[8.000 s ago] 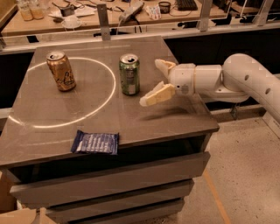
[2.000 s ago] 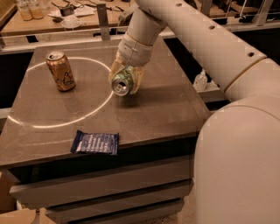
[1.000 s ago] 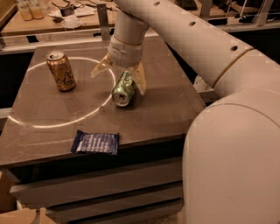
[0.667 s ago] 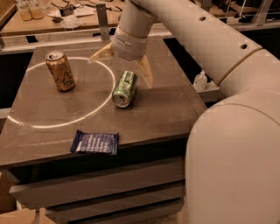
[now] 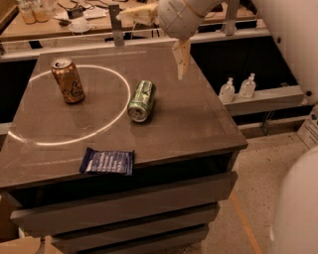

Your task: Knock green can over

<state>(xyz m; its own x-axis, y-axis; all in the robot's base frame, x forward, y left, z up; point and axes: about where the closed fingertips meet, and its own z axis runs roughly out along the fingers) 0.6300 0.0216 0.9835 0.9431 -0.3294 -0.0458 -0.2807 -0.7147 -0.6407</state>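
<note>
The green can (image 5: 141,100) lies on its side near the middle of the grey-brown tabletop (image 5: 198,119), its silver top facing the front edge. My gripper (image 5: 156,34) hangs in the air above the far part of the table, clear of the can. Its two pale fingers are spread wide apart: one finger (image 5: 181,58) points down at the right, the other (image 5: 135,14) points left. It holds nothing.
A gold-brown can (image 5: 68,80) stands upright at the far left, inside a bright light ring. A dark blue snack packet (image 5: 108,161) lies near the front edge. Two small clear bottles (image 5: 237,88) stand on a lower shelf at the right. A cluttered bench runs behind the table.
The green can stood upright at first, then tipped over under the gripper and now lies on its side. The gripper has since lifted up and away from the can, fingers open.
</note>
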